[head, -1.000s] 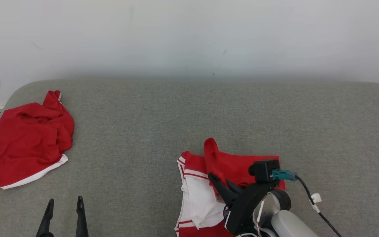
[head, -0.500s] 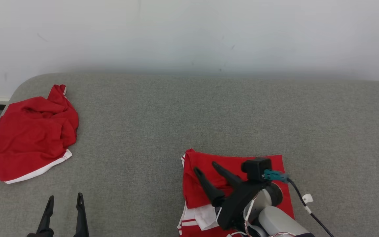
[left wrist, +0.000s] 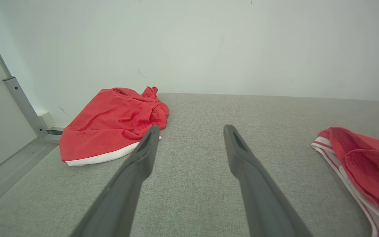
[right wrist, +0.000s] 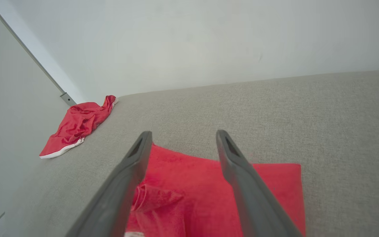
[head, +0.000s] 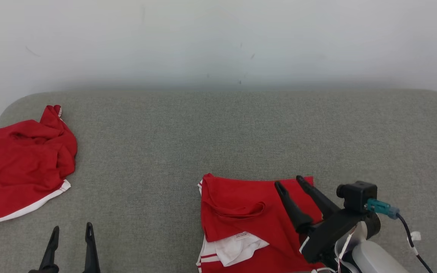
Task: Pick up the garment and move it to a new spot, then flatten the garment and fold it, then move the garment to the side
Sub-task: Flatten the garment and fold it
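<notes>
Grey fabric tabletop (head: 218, 132) against white wall (head: 218, 38). Folded red garment (head: 241, 212), white striped trim, near right; lower edge cut off in head view. Crumpled red garment (head: 21, 170) at far left corner. Right claw (head: 288, 181) spread apart over folded garment, gripping nothing; contact unclear. Left claw (head: 71, 226) spread apart, empty, near left. Small white label (head: 241, 237), print too small to read.

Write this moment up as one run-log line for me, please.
right gripper: open, empty, over partly folded red-and-white fabric garment | left gripper: open, empty | crumpled red cloth garment: left end of grey upholstered surface
</notes>
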Controlling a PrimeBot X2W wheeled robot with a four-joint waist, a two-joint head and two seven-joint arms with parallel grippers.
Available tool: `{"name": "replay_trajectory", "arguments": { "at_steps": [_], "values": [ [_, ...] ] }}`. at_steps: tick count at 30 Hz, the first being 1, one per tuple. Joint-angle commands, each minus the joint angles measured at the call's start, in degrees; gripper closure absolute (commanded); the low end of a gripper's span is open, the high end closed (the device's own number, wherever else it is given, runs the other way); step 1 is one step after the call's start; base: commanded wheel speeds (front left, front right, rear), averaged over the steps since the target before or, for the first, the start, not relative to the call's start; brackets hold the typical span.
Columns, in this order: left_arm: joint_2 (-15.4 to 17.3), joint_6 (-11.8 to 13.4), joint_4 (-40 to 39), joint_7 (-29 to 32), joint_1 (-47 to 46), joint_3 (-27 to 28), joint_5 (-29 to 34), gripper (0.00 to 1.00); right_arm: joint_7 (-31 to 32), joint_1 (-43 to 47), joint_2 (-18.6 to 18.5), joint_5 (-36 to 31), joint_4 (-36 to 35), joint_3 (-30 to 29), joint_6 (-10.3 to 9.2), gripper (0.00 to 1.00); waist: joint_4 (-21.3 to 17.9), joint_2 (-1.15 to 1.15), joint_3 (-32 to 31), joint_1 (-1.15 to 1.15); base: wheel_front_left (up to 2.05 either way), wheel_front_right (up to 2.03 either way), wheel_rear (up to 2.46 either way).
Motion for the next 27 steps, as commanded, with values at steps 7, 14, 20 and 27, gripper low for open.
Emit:
{"name": "replay_trajectory", "arguments": {
  "at_steps": [7, 14, 20, 27],
  "values": [
    [-0.29, -0.29, -0.15, -0.2, 0.36, -0.06, 0.62, 0.0, 4.21, 5.03, 1.01, -1.74, -5.78, -0.1, -0.14, 0.0, 0.4, 0.0, 0.27, 0.0, 0.0, 0.0, 0.0],
    [-0.37, -0.28, -0.01, -0.2, 0.16, -0.06, 0.6, 0.0, 8.26, 6.6, 1.51, -3.91, -6.57, -0.3, -0.14, 0.0, 1.58, 0.0, 0.38, 0.0, 0.0, 0.0, 0.0],
    [-0.49, -0.29, 0.26, -0.2, 0.15, -0.04, 0.46, 0.0, 10.18, 4.89, 2.98, -6.84, -2.81, -1.12, -0.14, 1.0, 2.1, 0.0, 0.55, 0.0, 0.0, 0.0, 0.0],
    [-0.56, -0.33, 0.39, -0.2, -0.22, 0.12, 0.32, 0.0, 10.24, 3.82, 4.19, -7.2, -2.44, -0.65, -0.14, 1.0, 2.55, 0.0, 0.48, 0.0, 0.0, 0.0, 0.0]
  ]
}}
